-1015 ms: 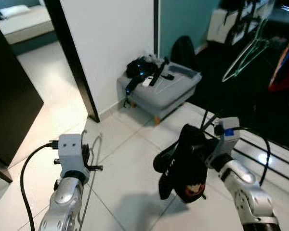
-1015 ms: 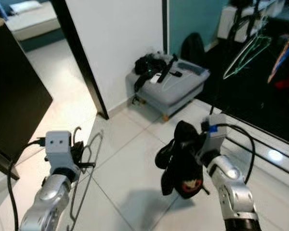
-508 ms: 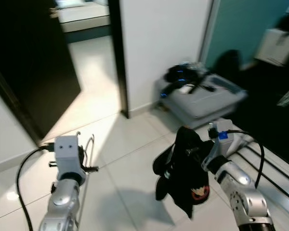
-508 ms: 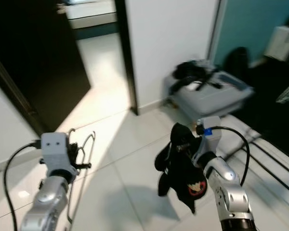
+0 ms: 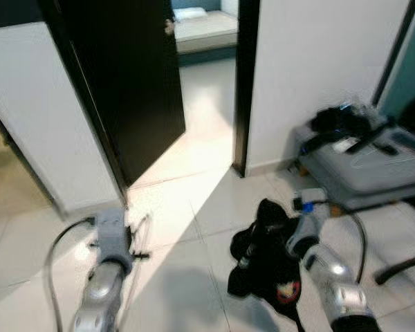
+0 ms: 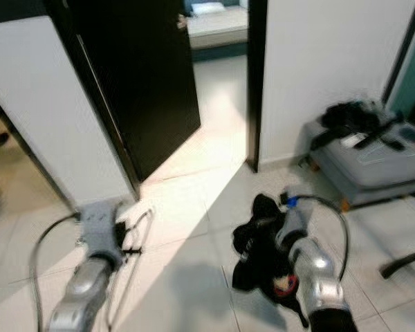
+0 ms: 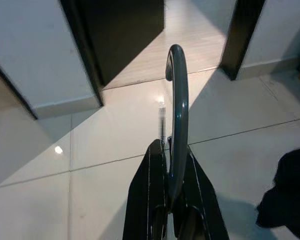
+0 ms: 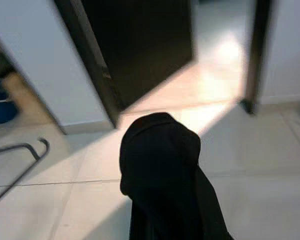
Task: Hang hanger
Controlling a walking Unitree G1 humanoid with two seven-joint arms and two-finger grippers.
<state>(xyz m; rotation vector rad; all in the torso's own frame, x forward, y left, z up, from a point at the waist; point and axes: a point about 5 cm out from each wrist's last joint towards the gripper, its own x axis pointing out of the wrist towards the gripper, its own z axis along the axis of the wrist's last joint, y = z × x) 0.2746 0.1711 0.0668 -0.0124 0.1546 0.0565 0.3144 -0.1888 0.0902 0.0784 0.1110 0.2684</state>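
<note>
Grey wire hanger (image 7: 177, 115) sits clamped in the left hand (image 7: 171, 200), hook pointing forward, at the lower left of the frame. The right hand (image 5: 285, 243) at lower right carries a black garment (image 5: 266, 259), its grip hidden; no rail is visible ahead.

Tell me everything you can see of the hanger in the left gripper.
The hanger is thin grey wire, metal by the look of it. The left gripper is shut on it just below the hook, which curves away beyond the fingertips. From the head views its body hangs beside the arm above the tiled floor, touching nothing else.
</note>
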